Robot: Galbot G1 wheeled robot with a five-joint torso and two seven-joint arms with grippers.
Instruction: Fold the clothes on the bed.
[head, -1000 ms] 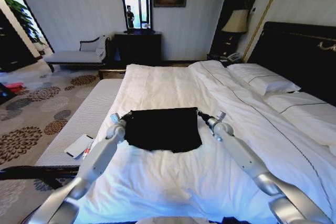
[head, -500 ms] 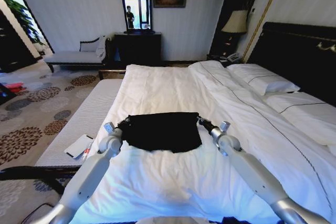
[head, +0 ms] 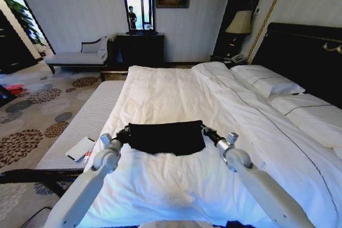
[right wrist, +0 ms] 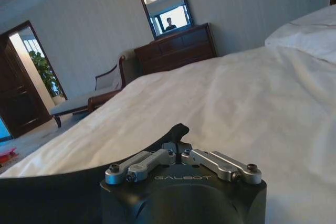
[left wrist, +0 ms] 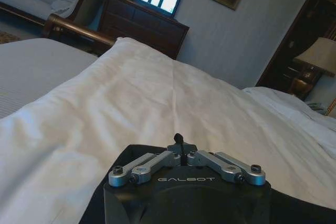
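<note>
Both grippers I have pinched shut on the clothes, one at each far corner of the black T-shirt. From the head camera, my left gripper sits at the shirt's left edge and my right gripper at its right edge, level with each other. Each arm reaches forward and inward from the lower corners of that view, forearms stretched low over the white duvet, wrists nearly straight and pointing toward the far side of the bed.

On the left wrist camera, the left gripper has its fingertips drawn together on a small peak of black cloth, linkage bars folded flat. On the right wrist camera, the right gripper likewise has its tips closed on a raised fold of the clothes, the dark fabric running away to one side.

The shirt lies as a wide, short band across the near middle of the duvet, stretched between the two grippers, its near edge sagging in a shallow curve. I can read "GALBOT" in pale letters on both gripper bodies. No lettering on the shirt is legible to me.
</note>
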